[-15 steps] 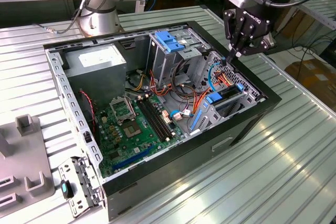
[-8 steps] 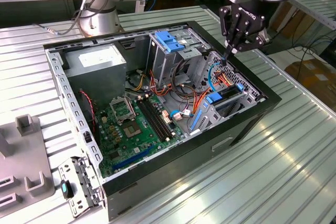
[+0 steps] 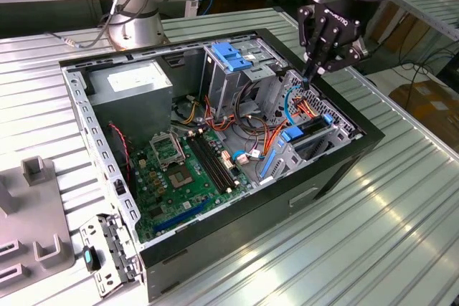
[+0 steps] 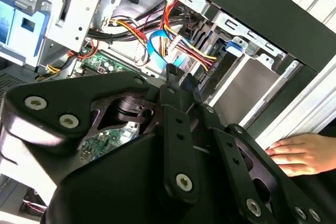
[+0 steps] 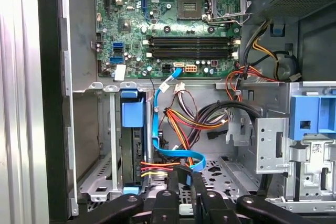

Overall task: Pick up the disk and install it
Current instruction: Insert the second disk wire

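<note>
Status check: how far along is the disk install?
Looks done: the disk stands in the drive bay, with its blue bracket showing at both ends. In hand: nothing seen; the hand hovers over the cables beside the disk. Left: I cannot tell whether it is fully seated.

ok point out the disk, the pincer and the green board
disk (image 5: 132, 114), first wrist view, on its blue bracket tab
pincer (image 3: 310, 77), exterior view, between its fingertips
green board (image 5: 178, 19), first wrist view, bare patch near the socket
</note>
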